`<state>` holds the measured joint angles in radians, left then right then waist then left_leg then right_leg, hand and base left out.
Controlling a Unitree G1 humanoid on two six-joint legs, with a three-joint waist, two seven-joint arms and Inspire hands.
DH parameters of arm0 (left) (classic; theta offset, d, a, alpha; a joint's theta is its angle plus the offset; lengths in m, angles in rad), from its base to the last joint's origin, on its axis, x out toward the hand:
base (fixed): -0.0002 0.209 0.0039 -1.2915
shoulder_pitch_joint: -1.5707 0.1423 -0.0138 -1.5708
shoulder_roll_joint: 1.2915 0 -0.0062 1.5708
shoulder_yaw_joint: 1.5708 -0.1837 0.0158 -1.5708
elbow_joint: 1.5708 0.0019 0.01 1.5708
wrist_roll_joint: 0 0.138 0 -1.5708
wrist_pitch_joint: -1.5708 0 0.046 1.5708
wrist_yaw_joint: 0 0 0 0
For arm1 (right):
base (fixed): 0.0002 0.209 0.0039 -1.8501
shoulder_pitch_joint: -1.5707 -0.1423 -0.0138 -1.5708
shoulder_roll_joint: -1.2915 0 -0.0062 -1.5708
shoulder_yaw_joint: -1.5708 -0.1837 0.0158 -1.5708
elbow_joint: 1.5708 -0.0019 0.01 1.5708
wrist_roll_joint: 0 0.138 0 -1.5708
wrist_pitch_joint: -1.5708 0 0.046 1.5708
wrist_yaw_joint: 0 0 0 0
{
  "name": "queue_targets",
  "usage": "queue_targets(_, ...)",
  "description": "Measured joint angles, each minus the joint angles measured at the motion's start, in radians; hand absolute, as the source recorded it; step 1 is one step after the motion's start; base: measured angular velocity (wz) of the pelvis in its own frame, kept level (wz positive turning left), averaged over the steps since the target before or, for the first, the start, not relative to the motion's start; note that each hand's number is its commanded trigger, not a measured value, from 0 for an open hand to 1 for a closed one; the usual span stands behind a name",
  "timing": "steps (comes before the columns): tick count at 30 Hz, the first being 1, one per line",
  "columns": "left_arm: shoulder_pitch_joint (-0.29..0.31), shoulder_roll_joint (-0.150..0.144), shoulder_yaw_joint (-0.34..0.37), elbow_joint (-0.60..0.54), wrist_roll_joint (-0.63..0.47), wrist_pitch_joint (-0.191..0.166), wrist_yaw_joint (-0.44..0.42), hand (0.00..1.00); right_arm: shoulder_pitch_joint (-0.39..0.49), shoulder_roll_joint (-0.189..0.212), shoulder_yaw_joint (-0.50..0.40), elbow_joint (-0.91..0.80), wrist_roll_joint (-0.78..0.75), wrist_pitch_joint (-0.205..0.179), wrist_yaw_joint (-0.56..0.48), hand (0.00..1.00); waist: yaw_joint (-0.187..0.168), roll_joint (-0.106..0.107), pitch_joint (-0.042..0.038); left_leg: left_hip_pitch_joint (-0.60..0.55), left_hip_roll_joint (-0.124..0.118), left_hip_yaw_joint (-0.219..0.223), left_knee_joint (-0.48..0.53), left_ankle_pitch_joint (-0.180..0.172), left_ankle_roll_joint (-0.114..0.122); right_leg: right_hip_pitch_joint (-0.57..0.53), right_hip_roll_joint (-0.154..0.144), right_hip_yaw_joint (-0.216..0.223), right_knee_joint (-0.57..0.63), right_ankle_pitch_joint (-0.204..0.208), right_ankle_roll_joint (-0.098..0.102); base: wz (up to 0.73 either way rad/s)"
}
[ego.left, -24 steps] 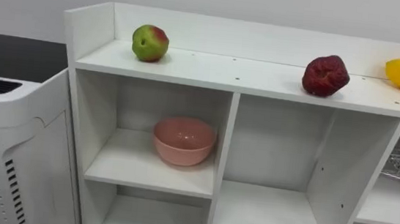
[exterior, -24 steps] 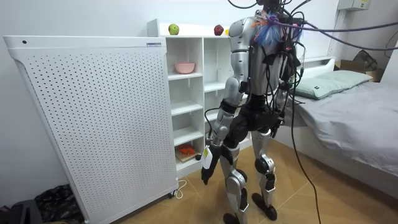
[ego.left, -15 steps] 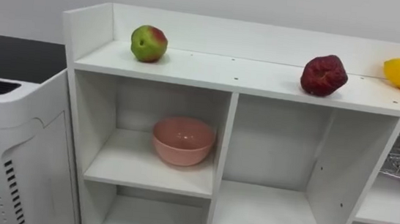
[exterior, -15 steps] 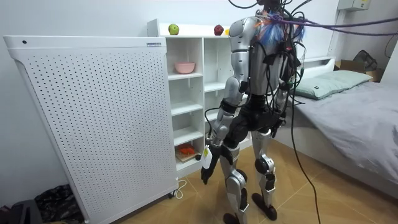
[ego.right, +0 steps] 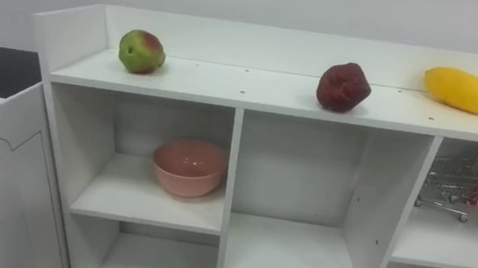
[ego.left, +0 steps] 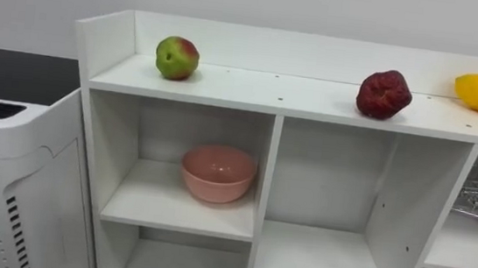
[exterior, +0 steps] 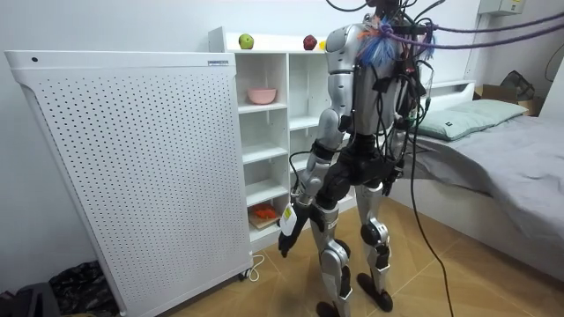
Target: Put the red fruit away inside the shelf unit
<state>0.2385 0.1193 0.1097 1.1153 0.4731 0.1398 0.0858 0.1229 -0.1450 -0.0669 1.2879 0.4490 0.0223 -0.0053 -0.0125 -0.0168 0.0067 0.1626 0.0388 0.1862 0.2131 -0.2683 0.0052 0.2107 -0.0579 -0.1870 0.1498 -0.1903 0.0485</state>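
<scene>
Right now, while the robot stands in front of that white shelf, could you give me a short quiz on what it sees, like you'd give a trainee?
1. True or false: the round pink bowl sits in the compartment directly below the green-and-red apple.
2. Which fruit lies in the middle of the row on top of the white shelf unit? A) green-and-red apple B) dark red wrinkled fruit C) yellow oblong fruit
3. Fill in: the small wire shopping cart stands in a compartment at the shelf unit's far ___.
Key: 1 true; 2 B; 3 right.
</scene>
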Motion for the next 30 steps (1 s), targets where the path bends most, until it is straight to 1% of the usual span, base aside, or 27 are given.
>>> queue_targets(1, 0.006, -0.004, 0.015, -0.001, 0.000, 0.000, 0.001, 0.00, -0.002, 0.000, -0.032, -0.002, 0.007, 0.000, -0.010, 0.00, -0.008, 0.002, -0.0008, 0.005, 0.000, 0.002, -0.003, 0.000, 0.000, 0.002, 0.001, 0.007, 0.001, 0.000, 0.000, -0.05)
queue_targets(3, 0.008, -0.008, 0.035, -0.005, 0.000, -0.008, 0.001, 0.00, -0.010, -0.001, -0.084, -0.009, 0.042, -0.002, -0.037, 0.00, -0.010, 0.006, -0.0014, 0.008, -0.001, 0.002, -0.007, 0.000, 0.000, -0.002, 0.002, 0.018, 0.001, 0.000, 0.000, -0.14)
queue_targets(5, 0.009, -0.005, 0.047, -0.005, -0.004, -0.018, 0.011, 0.00, -0.021, -0.003, -0.127, -0.035, 0.107, 0.001, -0.073, 0.00, -0.017, 0.003, -0.0029, 0.011, -0.003, 0.002, -0.009, 0.000, 0.000, -0.001, 0.004, 0.021, 0.001, 0.000, 0.000, -0.18)
queue_targets(6, 0.011, -0.005, 0.055, -0.009, -0.008, -0.019, 0.015, 0.00, -0.019, -0.003, -0.157, -0.091, 0.156, 0.002, -0.108, 0.00, -0.026, 0.003, -0.0021, 0.016, -0.003, 0.002, -0.012, 0.000, 0.000, -0.002, 0.005, 0.022, 0.001, 0.000, 0.000, -0.13)
queue_targets(7, 0.017, -0.005, 0.060, -0.012, -0.008, -0.020, 0.017, 0.00, -0.019, -0.003, -0.171, -0.124, 0.175, 0.002, -0.125, 0.00, -0.030, 0.003, -0.0021, 0.018, -0.003, 0.002, -0.012, 0.000, 0.000, -0.002, 0.005, 0.022, 0.001, 0.000, 0.000, -0.14)
queue_targets(8, 0.023, -0.006, 0.075, -0.017, -0.008, -0.022, 0.020, 0.00, -0.022, -0.004, -0.203, -0.188, 0.192, 0.000, -0.153, 0.00, -0.037, 0.002, -0.0023, 0.021, -0.003, 0.002, -0.011, 0.000, 0.000, -0.002, 0.006, 0.023, 0.001, 0.000, 0.000, -0.12)
queue_targets(9, 0.020, -0.005, 0.086, -0.018, -0.006, -0.026, 0.021, 0.00, -0.029, -0.004, -0.241, -0.249, 0.190, 0.000, -0.183, 0.00, -0.043, -0.002, -0.0035, 0.022, -0.003, 0.002, -0.010, 0.000, 0.000, -0.003, 0.006, 0.022, 0.002, 0.000, 0.000, -0.09)
queue_targets(10, 0.020, -0.004, 0.088, -0.019, -0.004, -0.029, 0.021, 0.00, -0.030, -0.005, -0.253, -0.282, 0.190, -0.002, -0.200, 0.00, -0.043, -0.004, -0.0033, 0.021, -0.003, 0.002, -0.011, 0.000, 0.000, -0.003, 0.006, 0.023, 0.002, 0.000, 0.000, -0.06)
queue_targets(11, 0.021, -0.001, 0.088, -0.019, -0.004, -0.038, 0.021, 0.00, -0.031, -0.009, -0.267, -0.336, 0.192, -0.014, -0.233, 0.00, -0.043, -0.007, -0.0024, 0.021, -0.003, 0.002, -0.013, 0.000, 0.000, -0.005, 0.007, 0.024, 0.002, 0.000, 0.000, -0.07)
queue_targets(12, 0.021, 0.003, 0.086, -0.019, -0.003, -0.041, 0.022, 0.00, -0.033, -0.010, -0.271, -0.390, 0.188, -0.024, -0.266, 0.00, -0.041, -0.015, -0.0030, 0.020, -0.002, 0.004, -0.014, 0.000, 0.000, -0.007, 0.008, 0.027, 0.002, 0.000, 0.000, -0.09)
queue_targets(13, 0.019, 0.006, 0.084, -0.023, -0.003, -0.040, 0.026, 0.00, -0.032, -0.009, -0.272, -0.454, 0.169, -0.024, -0.301, 0.00, -0.045, -0.019, -0.0032, 0.016, -0.001, 0.004, -0.013, 0.000, 0.000, -0.013, 0.008, 0.024, 0.003, 0.000, 0.000, -0.08)
queue_targets(14, 0.025, 0.006, 0.082, -0.030, -0.003, -0.039, 0.028, 0.00, -0.030, -0.008, -0.271, -0.494, 0.161, -0.023, -0.316, 0.00, -0.049, -0.025, -0.0056, 0.012, -0.001, 0.004, -0.013, 0.000, 0.000, -0.018, 0.008, 0.023, 0.005, 0.000, 0.000, -0.08)
queue_targets(15, 0.029, 0.006, 0.082, -0.036, 0.000, -0.038, 0.029, 0.00, -0.030, -0.006, -0.272, -0.583, 0.133, -0.023, -0.346, 0.00, -0.050, -0.025, -0.0043, 0.002, -0.001, 0.005, -0.009, 0.000, 0.000, -0.022, 0.008, 0.024, 0.007, 0.000, 0.000, -0.08)
queue_targets(18, 0.032, 0.006, 0.082, -0.054, 0.000, -0.037, 0.032, 0.00, -0.030, -0.007, -0.271, -0.779, 0.043, -0.032, -0.414, 0.00, -0.049, -0.023, -0.0093, -0.012, -0.002, 0.006, -0.010, 0.001, 0.000, -0.038, 0.008, 0.023, 0.006, 0.000, -0.001, -0.03)
queue_targets(20, 0.039, 0.009, 0.076, -0.065, -0.001, -0.039, 0.033, 0.00, -0.030, -0.007, -0.268, -0.894, -0.021, -0.034, -0.449, 0.00, -0.046, -0.022, -0.0104, -0.011, -0.003, 0.005, -0.008, 0.003, -0.001, -0.040, 0.008, 0.023, 0.004, 0.000, -0.001, 0.00)
queue_targets(22, 0.043, 0.012, 0.043, -0.065, -0.001, -0.039, 0.035, 0.00, -0.032, -0.009, -0.258, -1.036, -0.106, -0.058, -0.483, 0.00, -0.039, -0.021, -0.0103, -0.013, -0.003, 0.005, -0.009, 0.003, -0.001, -0.053, 0.009, 0.025, 0.005, 0.000, -0.001, 0.00)
queue_targets(23, 0.041, 0.012, 0.038, -0.067, 0.000, -0.039, 0.035, 0.00, -0.033, -0.009, -0.258, -1.071, -0.114, -0.060, -0.487, 0.00, -0.037, -0.020, -0.0107, -0.014, -0.003, 0.005, -0.009, 0.003, -0.001, -0.054, 0.009, 0.027, 0.005, 0.000, -0.001, 0.00)
queue_targets(24, 0.043, 0.011, 0.030, -0.077, 0.001, -0.039, 0.035, 0.00, -0.039, -0.010, -0.253, -1.120, -0.129, -0.069, -0.496, 0.00, -0.034, -0.020, -0.0101, -0.014, -0.003, 0.005, -0.009, 0.003, -0.001, -0.055, 0.009, 0.027, 0.004, 0.000, -0.001, 0.00)
queue_targets(25, 0.047, 0.011, 0.029, -0.085, 0.004, -0.040, 0.035, 0.00, -0.051, -0.011, -0.249, -1.150, -0.147, -0.079, -0.498, 0.00, -0.033, -0.023, -0.0101, -0.013, -0.002, 0.005, -0.009, 0.003, -0.001, -0.054, 0.009, 0.033, 0.003, 0.000, -0.001, 0.00)
queue_targets(26, 0.049, 0.011, 0.025, -0.087, 0.004, -0.041, 0.035, 0.00, -0.059, -0.011, -0.247, -1.162, -0.148, -0.081, -0.498, 0.00, -0.033, -0.023, -0.0099, -0.013, -0.002, 0.005, -0.010, 0.003, -0.001, -0.054, 0.009, 0.034, 0.004, 0.000, -0.001, 0.00)
queue_targets(28, 0.047, 0.012, 0.021, -0.077, 0.001, -0.052, 0.035, 0.00, -0.081, -0.016, -0.237, -1.213, -0.150, -0.083, -0.501, 0.00, -0.022, -0.026, -0.0078, -0.012, -0.002, 0.005, -0.010, 0.003, -0.001, -0.055, 0.009, 0.037, 0.005, 0.000, -0.001, -0.09)
queue_targets(30, 0.046, 0.013, 0.019, -0.075, 0.001, -0.059, 0.035, 0.00, -0.138, -0.027, -0.215, -1.242, -0.189, -0.094, -0.500, 0.00, -0.009, -0.029, -0.0034, -0.016, -0.003, 0.003, -0.010, 0.003, -0.001, -0.056, 0.010, 0.033, 0.005, 0.001, -0.002, -0.18)
